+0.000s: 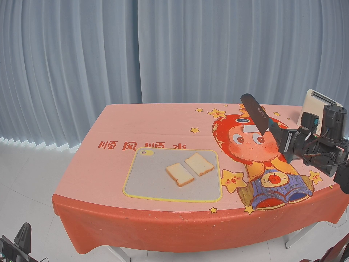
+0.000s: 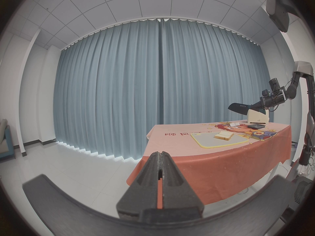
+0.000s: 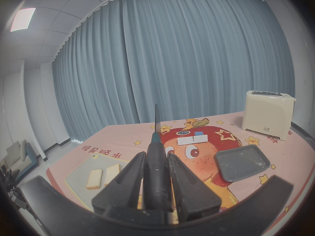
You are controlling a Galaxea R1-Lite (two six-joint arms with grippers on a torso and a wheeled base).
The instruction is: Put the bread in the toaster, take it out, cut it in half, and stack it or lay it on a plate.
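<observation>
Two pale, tan-crusted bread halves [image 1: 180, 174] lie parallel on the cutting board [image 1: 145, 186] near the table's [image 1: 145, 124] front edge, long axes running far-left to front-right. Right gripper [image 3: 157, 163] clamps the knife [image 1: 254, 111]; left gripper [image 2: 160, 156] closed, empty.

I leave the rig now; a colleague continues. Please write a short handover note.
Right gripper: shut on the knife, held above the right part of the table.
Left gripper: shut, empty, low beside the table.
Two bread halves lie side by side on the cutting board.
Toaster stands at the far right; grey tray in front of it.
Done: bread is cut.
Left: put down the knife, lay the halves on the tray.
</observation>
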